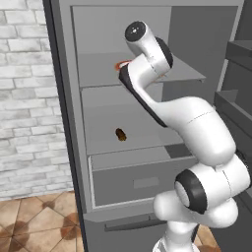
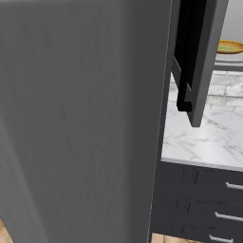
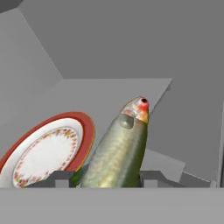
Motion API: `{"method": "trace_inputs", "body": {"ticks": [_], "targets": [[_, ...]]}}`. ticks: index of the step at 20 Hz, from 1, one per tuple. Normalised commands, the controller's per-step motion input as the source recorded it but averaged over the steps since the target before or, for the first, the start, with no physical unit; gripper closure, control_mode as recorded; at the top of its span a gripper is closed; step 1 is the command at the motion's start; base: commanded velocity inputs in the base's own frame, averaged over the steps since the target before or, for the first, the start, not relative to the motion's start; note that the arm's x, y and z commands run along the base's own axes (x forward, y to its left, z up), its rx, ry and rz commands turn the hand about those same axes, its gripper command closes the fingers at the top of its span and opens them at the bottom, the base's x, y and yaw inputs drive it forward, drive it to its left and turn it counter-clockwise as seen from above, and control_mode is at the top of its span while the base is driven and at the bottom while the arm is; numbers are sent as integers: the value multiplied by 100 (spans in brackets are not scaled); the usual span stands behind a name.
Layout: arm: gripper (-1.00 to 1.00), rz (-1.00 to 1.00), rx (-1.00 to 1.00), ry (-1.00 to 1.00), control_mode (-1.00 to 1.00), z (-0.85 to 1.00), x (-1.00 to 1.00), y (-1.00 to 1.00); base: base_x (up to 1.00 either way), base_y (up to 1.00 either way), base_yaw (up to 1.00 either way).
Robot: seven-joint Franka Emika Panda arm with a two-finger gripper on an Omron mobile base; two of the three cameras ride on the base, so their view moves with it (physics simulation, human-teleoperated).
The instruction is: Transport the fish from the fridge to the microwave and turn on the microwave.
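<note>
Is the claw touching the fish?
Touching. In the hand view, the fish sits squeezed between both fingertips of the claw.

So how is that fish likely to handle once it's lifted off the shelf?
The fish looks glossy and rounded, so it may slip between the fingers. It is long and tapered, so it could pivot. It seems stiff: its head sticks out unsupported.

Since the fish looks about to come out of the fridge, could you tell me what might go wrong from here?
The fish sits between the fingertips of the hand, apparently held near one end, so it could pivot or slip. The plate lies right beside it and could be knocked on withdrawal. The arm reaches deep over the fridge shelf, so it may clip the shelf edge when backing out.
</note>
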Motion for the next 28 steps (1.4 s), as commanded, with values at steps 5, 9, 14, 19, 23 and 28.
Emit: {"method": "trace_inputs", "body": {"ticks": [5,9,14,19,23,28], "targets": [[100,0,0,-4,-100,0,-79,-9,0,0,0],[100,0,1,-3,-100,0,-72,-4,0,0,0],[100,0,6,-3,-100,0,-56,0,0,0,0],[100,0,7,0,-100,0,-52,0,0,0,0],[100,0,5,0,-100,0,-48,0,0,0,0],[100,0,3,-1,-100,0,-42,0,0,0,0]]}}
